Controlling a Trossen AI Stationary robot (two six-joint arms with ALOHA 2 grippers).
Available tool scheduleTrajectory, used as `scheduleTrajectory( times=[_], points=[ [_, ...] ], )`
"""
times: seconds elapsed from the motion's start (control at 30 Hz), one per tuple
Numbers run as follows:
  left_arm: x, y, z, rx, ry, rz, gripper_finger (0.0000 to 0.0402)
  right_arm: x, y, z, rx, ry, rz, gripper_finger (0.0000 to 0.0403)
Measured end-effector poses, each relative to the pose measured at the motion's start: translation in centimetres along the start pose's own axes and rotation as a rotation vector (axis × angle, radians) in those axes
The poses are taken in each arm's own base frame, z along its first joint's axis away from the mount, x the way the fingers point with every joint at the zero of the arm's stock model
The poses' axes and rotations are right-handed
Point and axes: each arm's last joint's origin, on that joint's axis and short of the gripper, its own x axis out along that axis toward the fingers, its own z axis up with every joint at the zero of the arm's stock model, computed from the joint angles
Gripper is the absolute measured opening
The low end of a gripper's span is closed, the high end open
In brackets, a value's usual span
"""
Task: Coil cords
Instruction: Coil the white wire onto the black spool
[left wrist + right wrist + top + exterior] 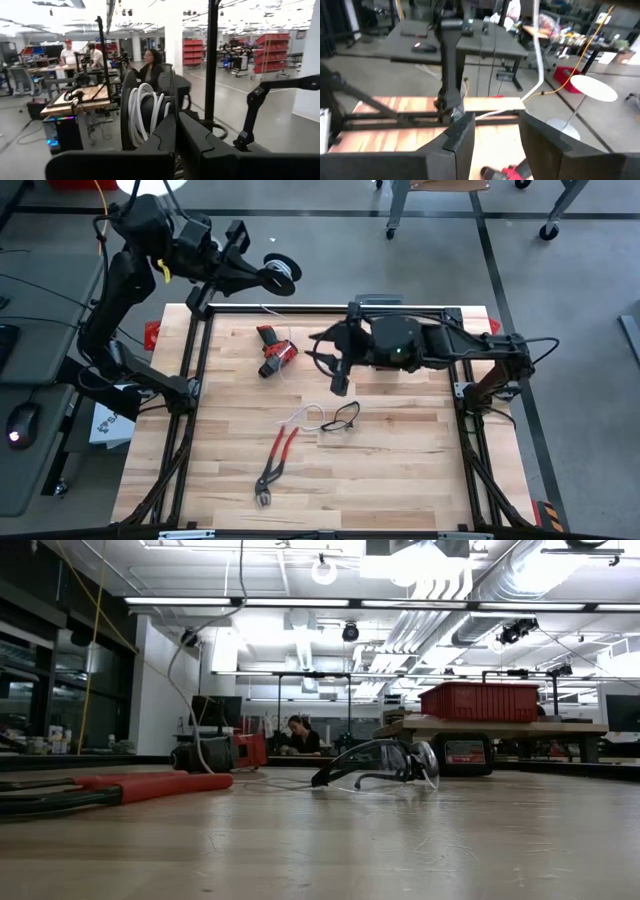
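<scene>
Table (400, 470): wooden top below both my grippers, inside a black frame.
Right arm: reaches in over the table's far half; my right gripper (335, 360) hangs above the wood with its fingers (460, 137) apart and nothing between them.
Left arm: lifted past the table's far edge; my left gripper (255, 272) is clamped shut on the spool.
Pliers (275, 462): red handles, flat on the table, nearer than my right gripper and well apart from it.
Red tool (276, 352): lies just beside my right gripper, on its left-arm side.
Glasses (342, 417): clear lenses, on the table just nearer than my right gripper.
Spool (282, 270): black, round, held off the table at my left fingertips, with white turns wound on it (145, 112).
Cord (303, 417): its white loose part lies on the table touching the glasses; I cannot tell its whole run up to the spool.
</scene>
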Motion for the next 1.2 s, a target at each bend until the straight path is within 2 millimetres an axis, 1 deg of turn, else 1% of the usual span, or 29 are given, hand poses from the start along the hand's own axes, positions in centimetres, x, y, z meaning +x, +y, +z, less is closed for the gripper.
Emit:
scheduleTrajectory(
  times=[0.13, 0.2, 0.3, 0.4, 0.43, 0.53, 0.63, 0.77, 0.83, 0.9, 1.03, 1.13, 1.2],
  points=[
    [0.1, 0.3, -0.4, -0.005, 0.011, 0.042, 0.0000, -0.5, 1.0, -0.6, -0.049, 0.064, 0.014, 0.0133],
    [0.3, 0.6, -0.8, -0.010, 0.013, 0.065, 0.0000, -0.8, 1.2, -0.9, -0.066, 0.102, 0.025, 0.0117],
    [0.4, 0.8, -1.5, -0.021, 0.012, 0.090, 0.0000, -1.8, 1.3, -1.2, -0.070, 0.155, 0.038, 0.0075],
    [0.6, 1.1, -2.3, -0.029, 0.001, 0.114, 0.0000, -3.2, 1.3, -1.5, -0.065, 0.210, 0.053, 0.0021],
    [0.8, 1.3, -2.6, -0.034, -0.010, 0.114, 0.0000, -3.7, 1.4, -1.6, -0.066, 0.233, 0.060, 0.0011],
    [1.1, 1.6, -3.5, -0.048, -0.049, 0.123, 0.0000, -5.3, 1.3, -1.8, -0.049, 0.282, 0.063, 0.0010],
    [1.1, 1.8, -4.6, -0.063, -0.092, 0.161, 0.0000, -7.3, 1.2, -1.8, -0.043, 0.315, 0.022, 0.0003],
    [1.1, 1.9, -6.7, -0.101, -0.120, 0.186, 0.0000, -9.5, 1.6, -2.3, -0.024, 0.342, -0.026, 0.0002],
    [1.1, 1.9, -7.9, -0.134, -0.123, 0.211, 0.0000, -10.5, 1.9, -3.2, 0.001, 0.341, -0.043, 0.0001],
    [1.0, 1.9, -8.8, -0.157, -0.141, 0.212, 0.0000, -11.5, 2.2, -4.4, 0.053, 0.326, -0.058, 0.0000],
    [0.7, 1.7, -9.9, -0.175, -0.195, 0.232, 0.0000, -12.8, 2.8, -8.2, 0.185, 0.260, -0.070, 0.0000],
    [0.6, 1.9, -10.8, -0.192, -0.183, 0.274, 0.0000, -13.3, 3.0, -10.8, 0.310, 0.171, -0.028, 0.0000],
    [0.7, 2.0, -11.3, -0.206, -0.164, 0.288, 0.0000, -13.1, 3.1, -12.5, 0.383, 0.112, 0.029, 0.0000]
  ],
)
